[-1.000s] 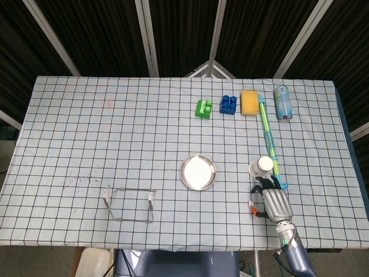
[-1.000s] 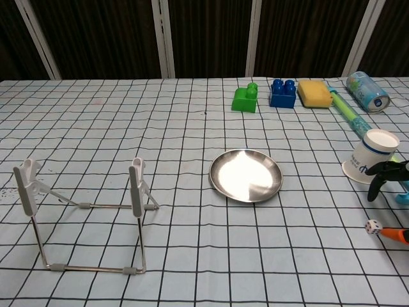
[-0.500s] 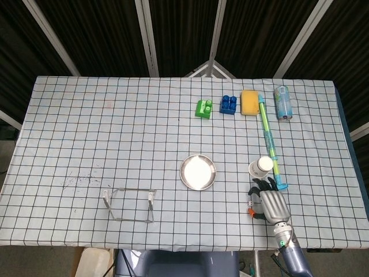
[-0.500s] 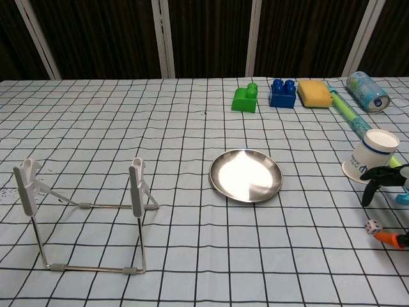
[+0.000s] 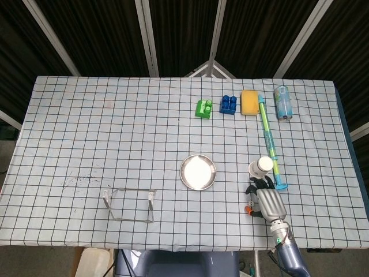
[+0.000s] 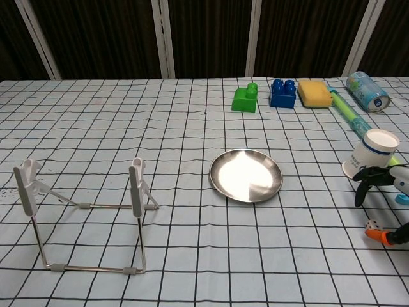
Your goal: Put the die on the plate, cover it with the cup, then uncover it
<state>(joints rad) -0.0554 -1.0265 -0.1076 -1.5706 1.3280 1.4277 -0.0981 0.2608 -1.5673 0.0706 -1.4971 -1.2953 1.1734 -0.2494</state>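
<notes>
While the die (image 6: 371, 225) lies on the counter (image 6: 192, 256) at about four o'clock from the plate (image 6: 246, 174), well apart from it, the task stands at its first step: picking the die up. The right hand (image 6: 381, 206) hangs over it with fingers apart, the dark fingertips (image 6: 359, 196) just above and behind the die and an orange-tipped one (image 6: 372, 235) just beside it; none plainly clamps it, so nothing seems held. The left hand shows in neither view. In judgement, the next move calls for closing thumb and a finger on the die, lifting, and carrying it toward ten o'clock to the plate. A die has no long axis; its top face is too small to read. The cup (image 6: 369, 154) stands mouth down, bottom up, its axis leaning slightly, at about three o'clock from the plate and just behind the hand.
</notes>
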